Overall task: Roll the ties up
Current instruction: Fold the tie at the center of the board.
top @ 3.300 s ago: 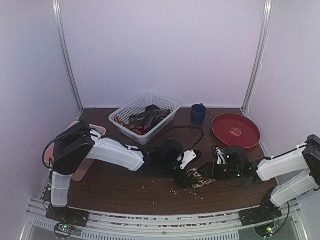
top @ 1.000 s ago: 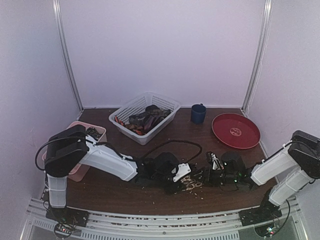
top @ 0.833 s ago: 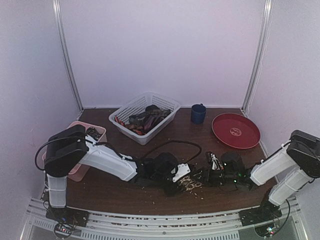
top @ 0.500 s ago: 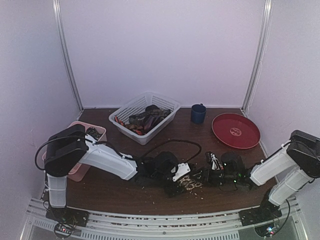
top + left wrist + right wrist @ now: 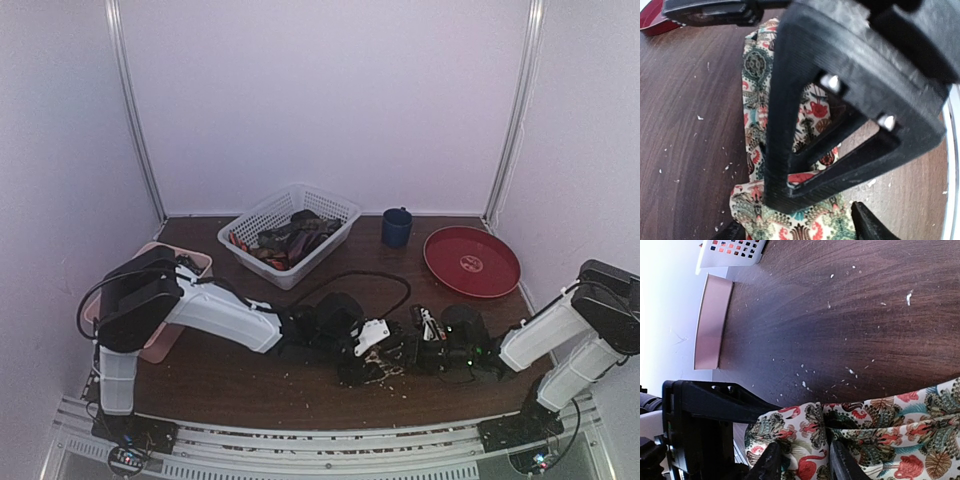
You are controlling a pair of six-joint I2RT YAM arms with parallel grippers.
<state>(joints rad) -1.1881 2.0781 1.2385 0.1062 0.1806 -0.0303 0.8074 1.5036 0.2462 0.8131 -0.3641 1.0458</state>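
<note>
To the left, the left tool (image 5: 800, 229) stands wide, its tips either side of one end of the cream patterned tie (image 5: 757, 100), which lies bunched on the tabletop (image 5: 685, 125) near the front edge, between the two arms. To the right, the right tool (image 5: 805, 460) is drawn narrow on a fold of that tie. I'd have it hold as anchor while the left closes squarely across the width and turns the end over itself, low, so the roll winds tight and straight.
</note>
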